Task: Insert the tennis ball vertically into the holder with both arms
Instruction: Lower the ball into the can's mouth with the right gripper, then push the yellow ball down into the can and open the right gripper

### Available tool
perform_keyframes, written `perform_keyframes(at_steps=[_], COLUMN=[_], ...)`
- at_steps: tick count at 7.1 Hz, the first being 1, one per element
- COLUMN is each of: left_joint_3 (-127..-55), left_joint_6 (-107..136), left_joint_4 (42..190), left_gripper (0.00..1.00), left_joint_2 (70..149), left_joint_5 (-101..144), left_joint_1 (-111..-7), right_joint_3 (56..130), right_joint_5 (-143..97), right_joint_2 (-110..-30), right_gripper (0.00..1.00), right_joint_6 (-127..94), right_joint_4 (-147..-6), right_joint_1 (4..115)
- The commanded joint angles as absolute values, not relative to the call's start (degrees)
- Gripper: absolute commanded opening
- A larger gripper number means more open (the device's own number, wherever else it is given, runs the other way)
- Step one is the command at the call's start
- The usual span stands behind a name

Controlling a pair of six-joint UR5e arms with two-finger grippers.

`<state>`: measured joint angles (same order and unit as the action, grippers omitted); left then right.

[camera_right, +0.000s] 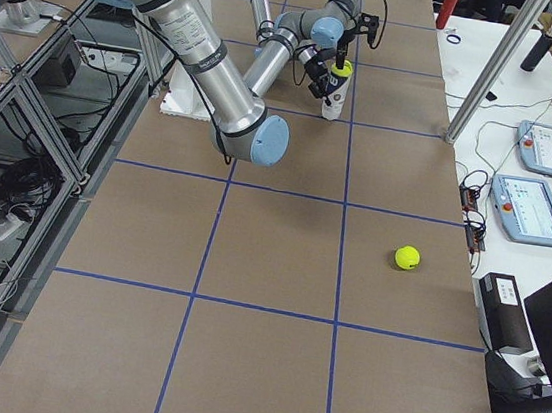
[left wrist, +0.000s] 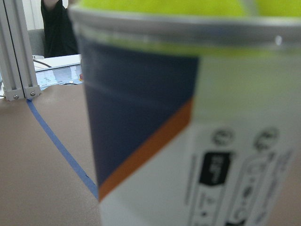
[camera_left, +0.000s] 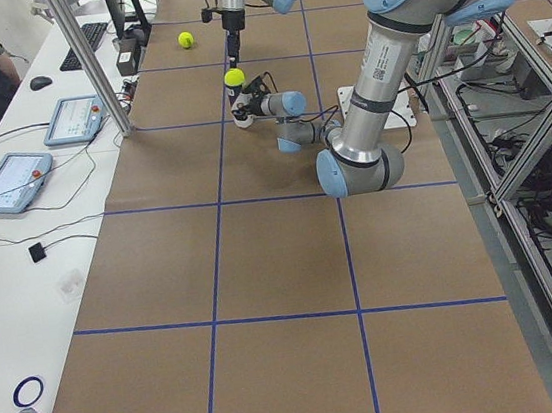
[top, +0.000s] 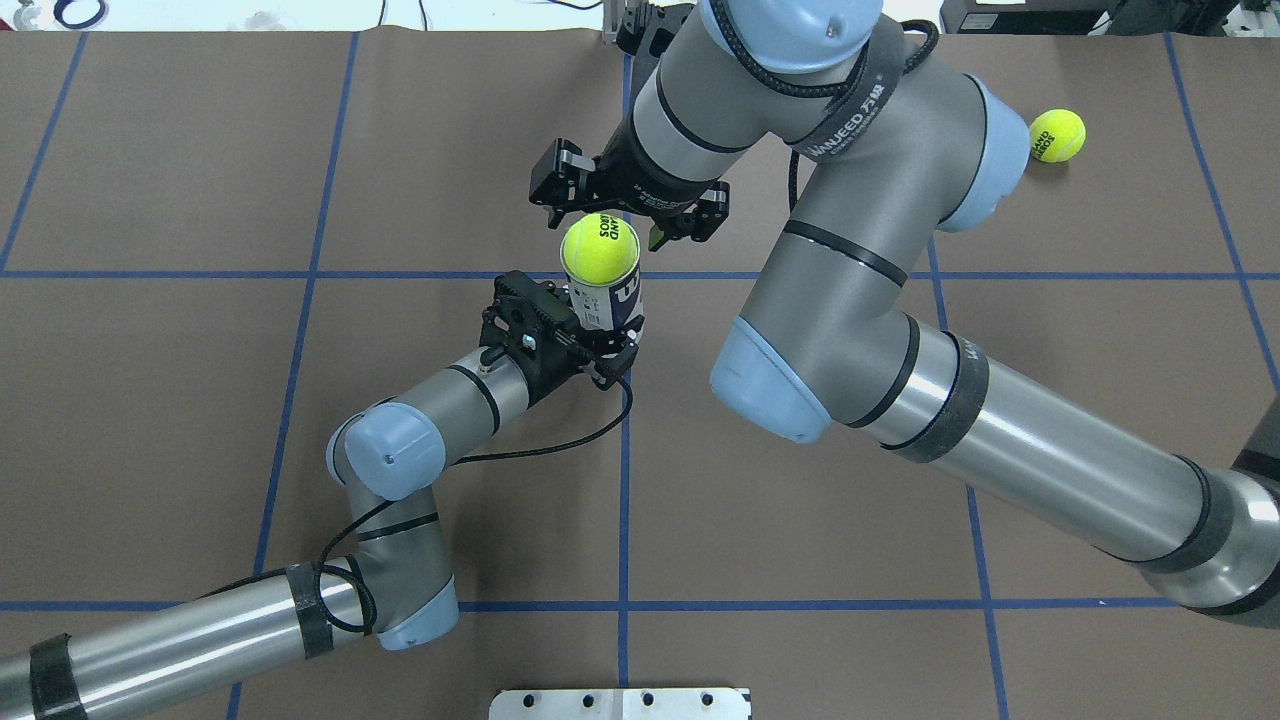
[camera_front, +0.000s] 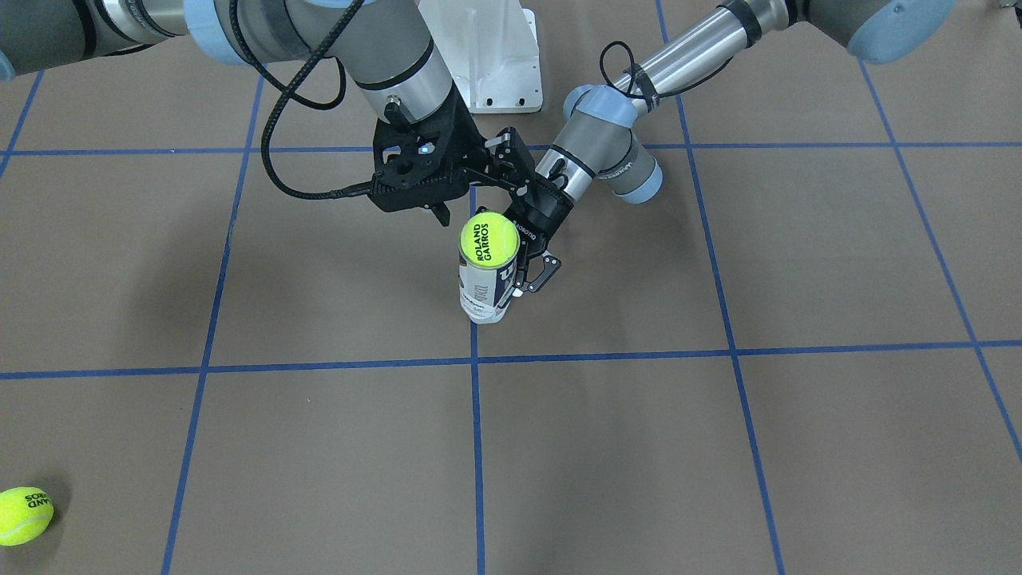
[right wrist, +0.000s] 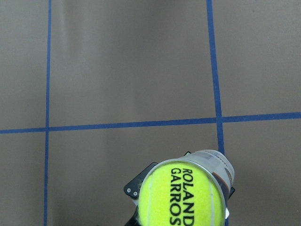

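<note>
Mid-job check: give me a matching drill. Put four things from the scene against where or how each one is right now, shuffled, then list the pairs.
Things
1. tennis ball nearest the grippers
2. other tennis ball
3. left gripper
4. right gripper

States
A. shut on the holder's side
B. open, just over the holder's top
C. lying loose on the table
D. seated in the holder's mouth

Pairs: 1-D, 2-C, 3-A, 4-B
</note>
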<state>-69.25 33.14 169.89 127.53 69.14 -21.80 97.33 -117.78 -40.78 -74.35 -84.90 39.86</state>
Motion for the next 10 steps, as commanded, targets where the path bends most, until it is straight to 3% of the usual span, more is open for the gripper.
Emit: perform_keyframes(at_steps=[1,2,3,10], left_joint_3=[-69.3,-69.3,-69.3,-69.2], left_joint_6=[33.1,33.1,33.1,33.0], left_joint_4=[169.8,169.9,169.9,169.8], left_gripper=[0.75,0.75,0.75,0.75], left_joint_2=[127.5,127.5,127.5,127.4], left_joint_5=[69.1,69.1,69.1,69.1], left_joint_1=[-21.9,-21.9,-21.9,-22.0], right_joint_3=[97.4,97.4,97.5,96.9], right_joint_5=[-117.5,-117.6,-117.7,-117.3], right_joint_2=[-40.8,-40.8,-40.8,-40.7], right_gripper=[0.91,0.14,0.0,0.0], right_joint_6=[-74.4,-74.4,-73.7,-71.9], right_joint_4=[-84.8,-84.6,-84.6,-84.6], right_joint_1=[39.9,40.3,40.8,41.1])
